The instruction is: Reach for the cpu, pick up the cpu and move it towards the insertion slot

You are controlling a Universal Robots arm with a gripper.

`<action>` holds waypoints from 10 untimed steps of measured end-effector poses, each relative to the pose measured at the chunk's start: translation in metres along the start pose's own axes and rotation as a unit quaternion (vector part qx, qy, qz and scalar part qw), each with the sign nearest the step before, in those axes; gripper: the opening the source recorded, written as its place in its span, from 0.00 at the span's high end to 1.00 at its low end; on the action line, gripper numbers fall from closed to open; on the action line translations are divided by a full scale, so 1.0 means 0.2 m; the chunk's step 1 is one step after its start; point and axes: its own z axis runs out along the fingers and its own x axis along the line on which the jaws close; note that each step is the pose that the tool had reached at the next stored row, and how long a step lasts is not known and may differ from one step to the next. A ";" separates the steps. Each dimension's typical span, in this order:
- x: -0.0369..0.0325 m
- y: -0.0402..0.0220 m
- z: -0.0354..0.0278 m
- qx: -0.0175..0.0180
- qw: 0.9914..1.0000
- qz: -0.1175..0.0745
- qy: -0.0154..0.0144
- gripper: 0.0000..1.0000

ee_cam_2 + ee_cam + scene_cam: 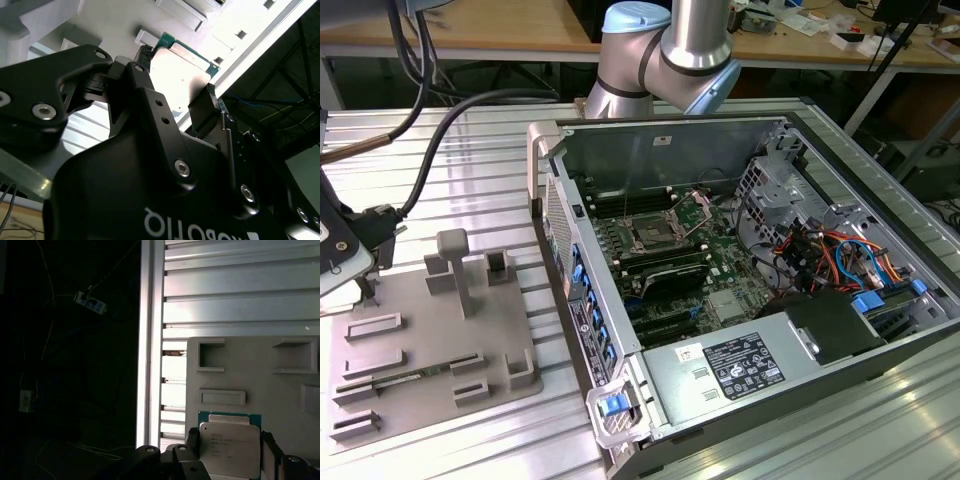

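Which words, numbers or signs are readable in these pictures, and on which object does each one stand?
Only one word is clear enough to quote.
The cpu, gripped by the gripper: faint grey print on its metal top, too blurred.
Black label on the metal box: white print and signs, too small.
Small white label beside it: too small.
Gripper body: white letters 'ROBOTIQ', upside down and cut off.
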 end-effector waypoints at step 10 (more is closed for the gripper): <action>0.000 -0.001 -0.009 -0.001 1.000 0.000 0.000 0.45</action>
